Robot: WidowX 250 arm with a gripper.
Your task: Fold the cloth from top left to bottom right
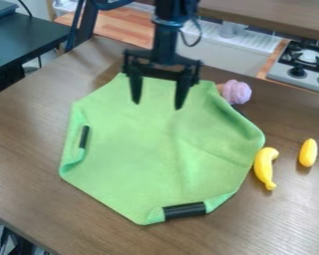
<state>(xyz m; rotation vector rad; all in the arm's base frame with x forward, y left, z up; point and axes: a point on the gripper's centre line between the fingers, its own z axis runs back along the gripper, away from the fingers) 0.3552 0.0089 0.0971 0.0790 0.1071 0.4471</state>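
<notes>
Beneath the end effector [157,103], its fingers spread apart, lies the green cloth [149,144].

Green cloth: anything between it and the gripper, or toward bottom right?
Nothing visible between gripper and cloth; toward bottom right, a black piece lies at its lower edge, a banana by its right.

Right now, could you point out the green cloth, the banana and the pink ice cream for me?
Green cloth [142,149]: camera view, middle of its spread surface.
Banana [262,167]: camera view, middle of its curved body.
Pink ice cream [237,92]: camera view, centre of the pink scoop.
</notes>
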